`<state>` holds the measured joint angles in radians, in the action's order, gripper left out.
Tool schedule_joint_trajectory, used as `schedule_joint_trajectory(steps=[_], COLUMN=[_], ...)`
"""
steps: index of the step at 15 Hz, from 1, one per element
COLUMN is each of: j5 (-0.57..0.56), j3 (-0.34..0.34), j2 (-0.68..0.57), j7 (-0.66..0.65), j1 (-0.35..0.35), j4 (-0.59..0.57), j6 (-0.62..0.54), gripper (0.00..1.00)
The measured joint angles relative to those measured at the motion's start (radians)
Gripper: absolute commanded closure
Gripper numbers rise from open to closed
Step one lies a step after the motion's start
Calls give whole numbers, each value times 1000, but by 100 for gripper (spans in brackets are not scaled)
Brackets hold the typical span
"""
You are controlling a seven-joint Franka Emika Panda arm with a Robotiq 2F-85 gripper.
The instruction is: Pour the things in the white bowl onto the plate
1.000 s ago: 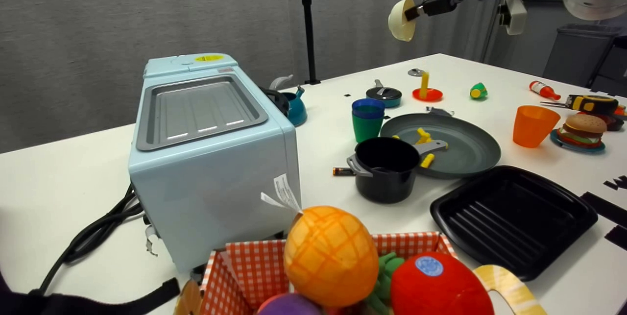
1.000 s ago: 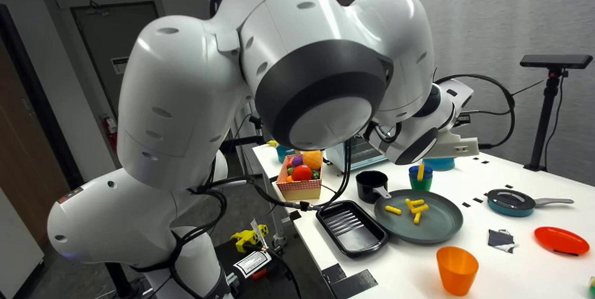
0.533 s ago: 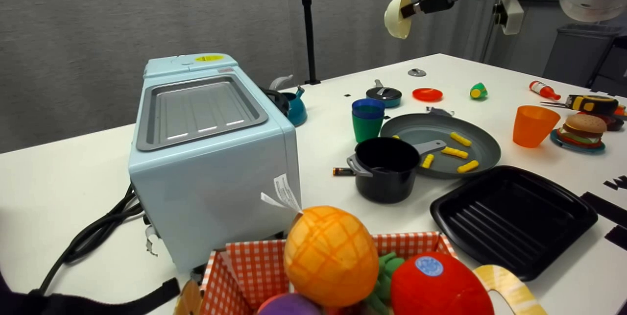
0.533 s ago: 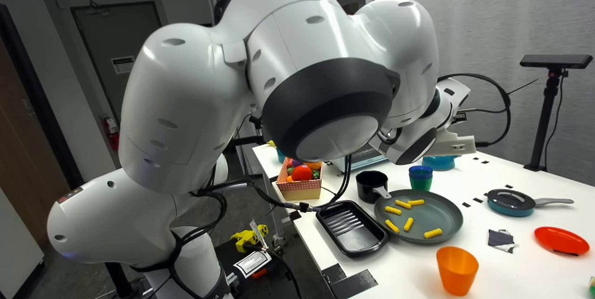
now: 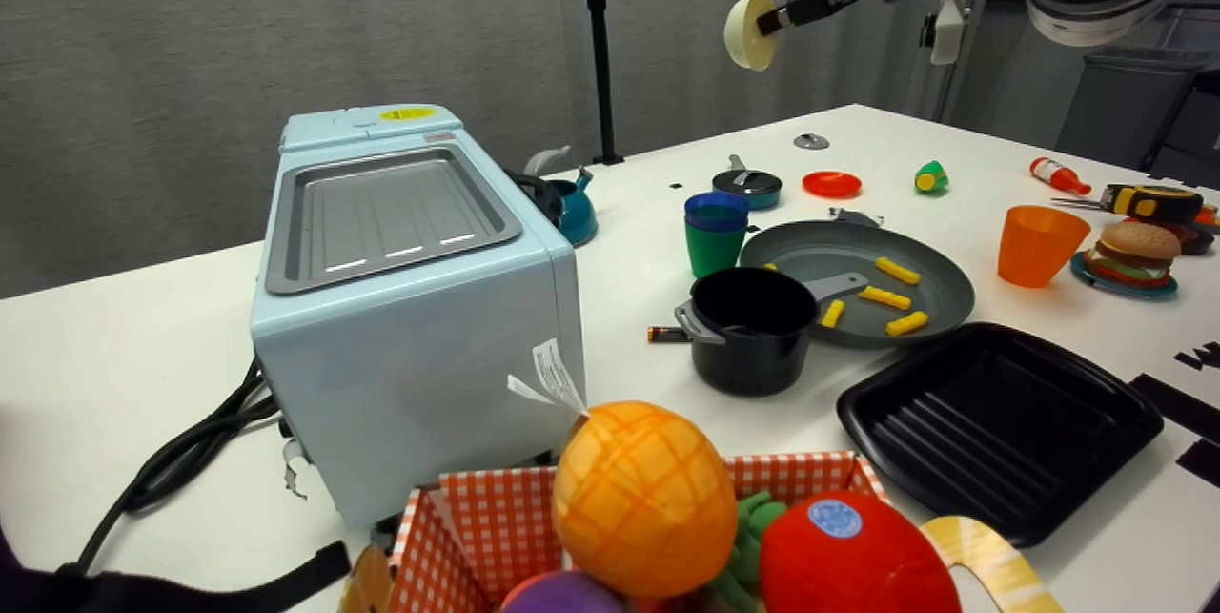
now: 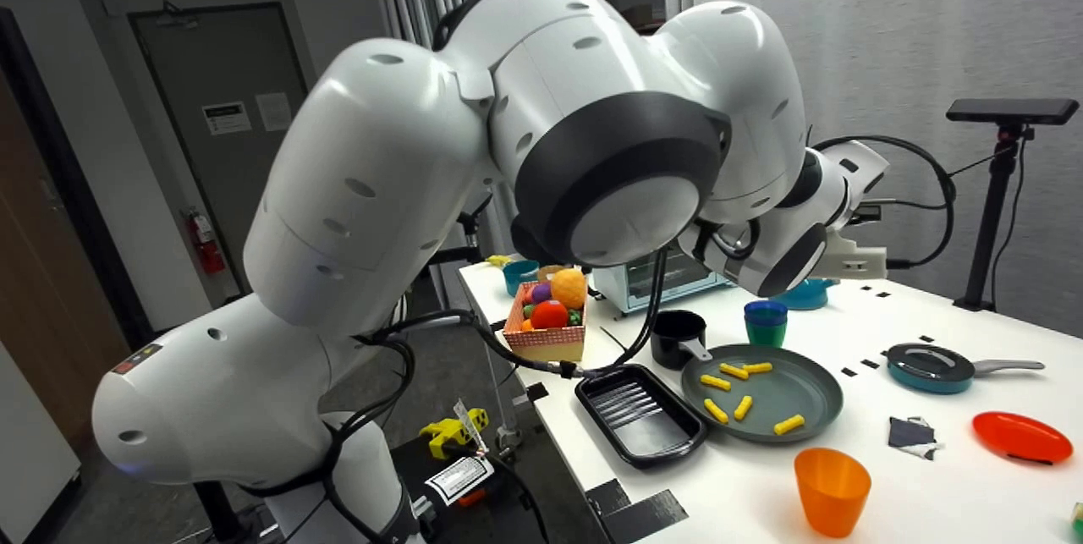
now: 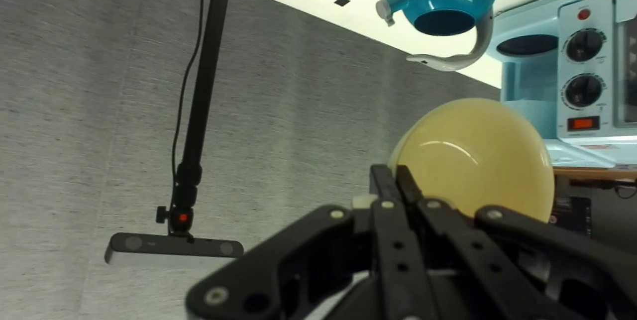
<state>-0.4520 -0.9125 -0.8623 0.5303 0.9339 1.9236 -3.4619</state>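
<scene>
Since six fries (image 6: 744,408) lie scattered on the plate (image 6: 814,376) in an exterior view, the pour looks done or close to it. Your gripper (image 7: 393,173) grasps the bowl (image 7: 480,156) by the rim and holds it tipped on its side, high above the table (image 5: 624,284); whether it hangs right over the plate, you can't tell. Its inside is mostly hidden, and the wrist view gives you mainly the outer side, so a stray fry can't be ruled out. If in doubt, line the mouth up with the plate and give one small shake, clear of the pot (image 5: 748,360), whose handle (image 5: 832,287) overlaps the plate in an exterior view. Then right the bowl slowly: a rim pinch may let it twist. Lower it fully before you release, away from the orange cup (image 6: 832,493).

As for containers, the plate has the fries, none seen off it. The blue cup (image 5: 717,221) looks nested in the green cup (image 5: 717,255) in both exterior views. The box (image 6: 550,353) holds toy fruit (image 6: 550,315). The pot's bottom is too dark to read.
</scene>
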Motion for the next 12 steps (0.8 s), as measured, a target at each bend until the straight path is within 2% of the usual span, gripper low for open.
schedule_joint_trajectory(steps=[3, 5, 8, 12], j5=[148, 252, 339, 402], j3=[101, 174, 322, 561], j2=[7, 12, 19, 21], j7=[-26, -43, -149, -315], j1=[-152, -259, -425, -623], j4=[-131, -228, -395, -604], j6=[31, 95, 244, 519], gripper=[99, 99, 99, 99])
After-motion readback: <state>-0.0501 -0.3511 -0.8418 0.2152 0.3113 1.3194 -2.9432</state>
